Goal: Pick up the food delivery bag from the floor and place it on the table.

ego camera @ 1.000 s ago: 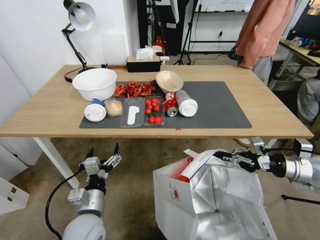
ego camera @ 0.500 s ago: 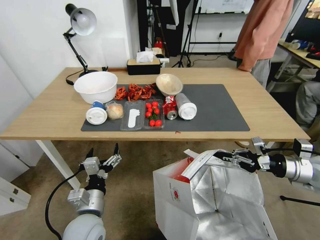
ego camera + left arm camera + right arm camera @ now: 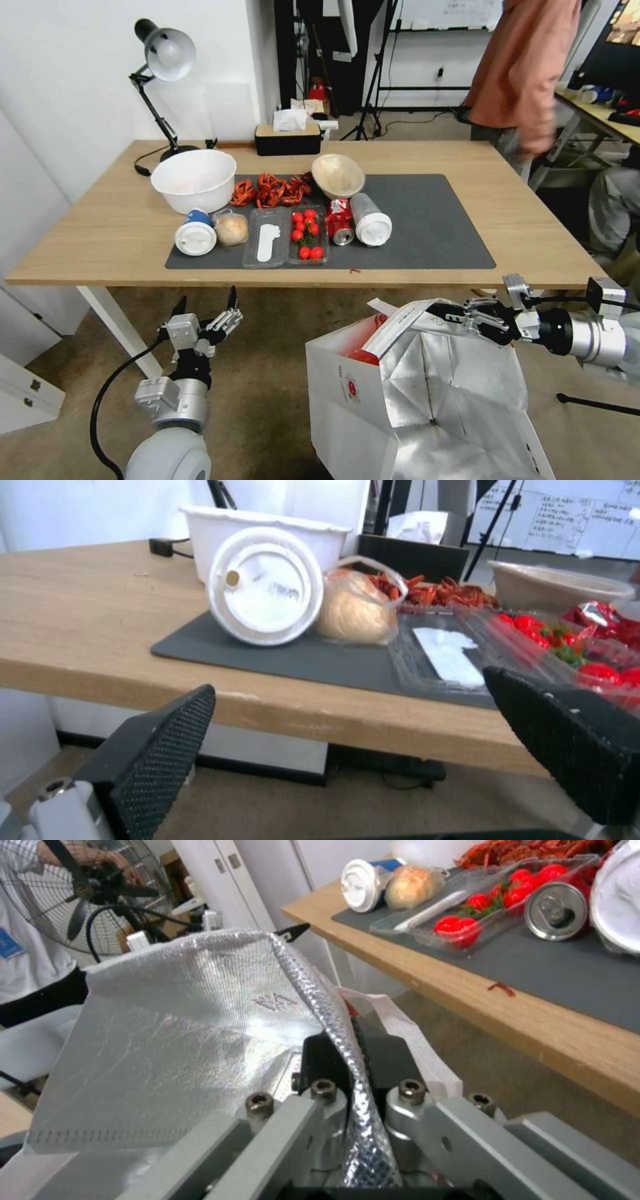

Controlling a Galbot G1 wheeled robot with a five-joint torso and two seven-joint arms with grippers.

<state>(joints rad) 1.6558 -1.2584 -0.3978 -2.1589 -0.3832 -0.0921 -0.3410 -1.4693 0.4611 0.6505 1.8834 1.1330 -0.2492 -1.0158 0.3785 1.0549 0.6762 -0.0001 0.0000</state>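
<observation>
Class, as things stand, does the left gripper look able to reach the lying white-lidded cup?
Probably yes: the open left gripper sits just below the light-wood table edge, the white-lidded cup lying nearby, nothing between them.

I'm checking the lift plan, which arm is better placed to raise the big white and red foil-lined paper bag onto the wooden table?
Right. The right gripper is shut on the foil-lined paper bag's rim; the left gripper hangs open, apart from it.
</observation>
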